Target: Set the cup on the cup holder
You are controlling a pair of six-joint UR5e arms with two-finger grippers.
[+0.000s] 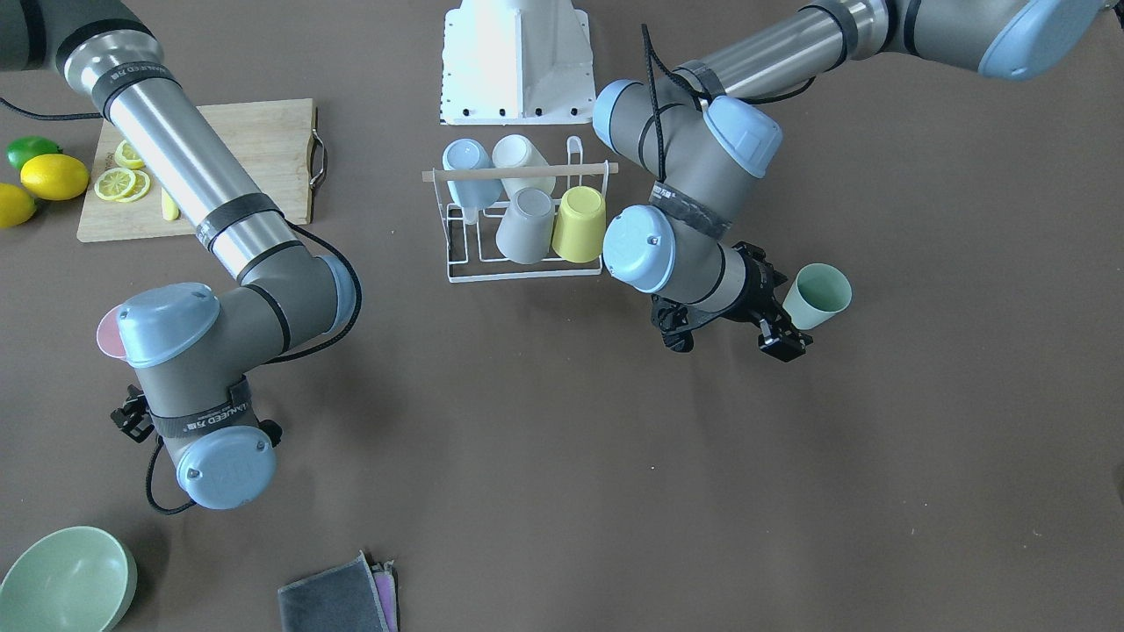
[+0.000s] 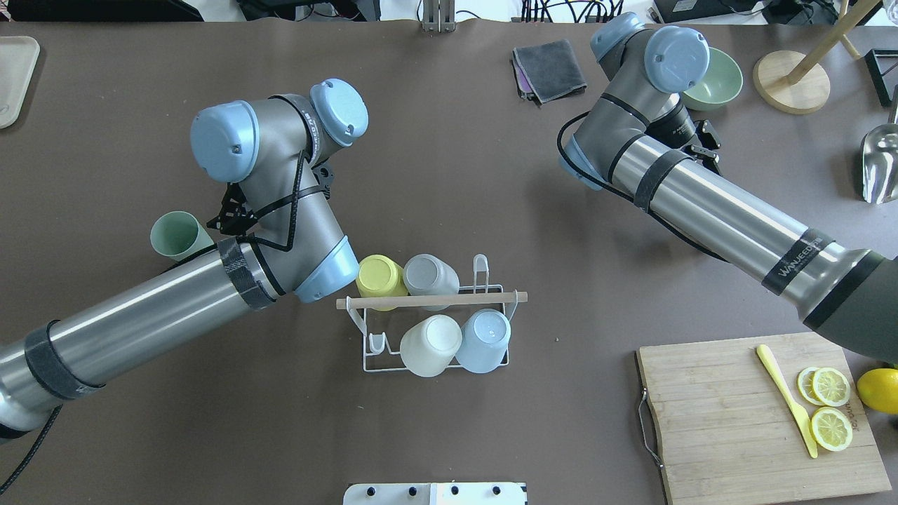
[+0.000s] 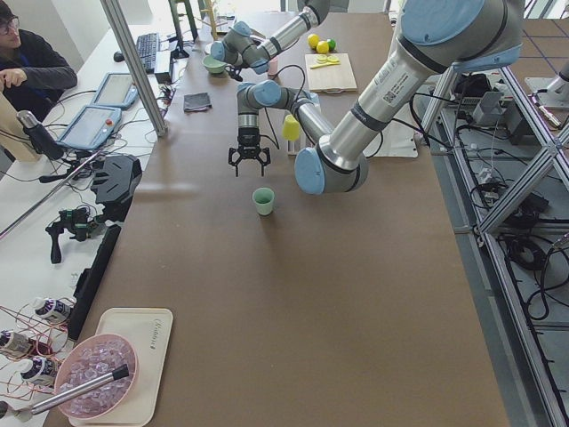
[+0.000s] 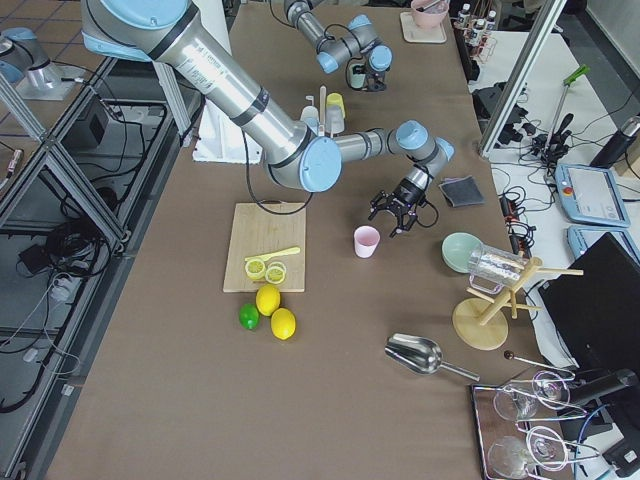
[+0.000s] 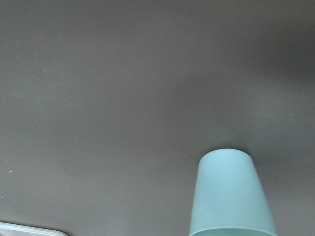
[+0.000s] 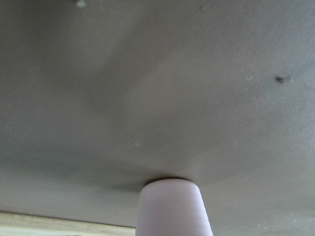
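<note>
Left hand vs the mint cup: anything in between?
Nothing. In the exterior left view only bare table shows between the left hand and the mint cup. The hand is open and clear of the cup.

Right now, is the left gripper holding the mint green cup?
No, the mint green cup stands upright on the table, just outside the left gripper, which is open and empty.

Six cups (image 2: pixel 379 277) (image 2: pixel 429 275) (image 2: pixel 430 344) (image 2: pixel 484 340) (image 2: pixel 175 235) (image 4: pixel 367 241), one cup holder (image 2: pixel 435 301), two lemons (image 1: pixel 54 175) (image 1: pixel 13 204), one lime (image 1: pixel 31 151).
</note>
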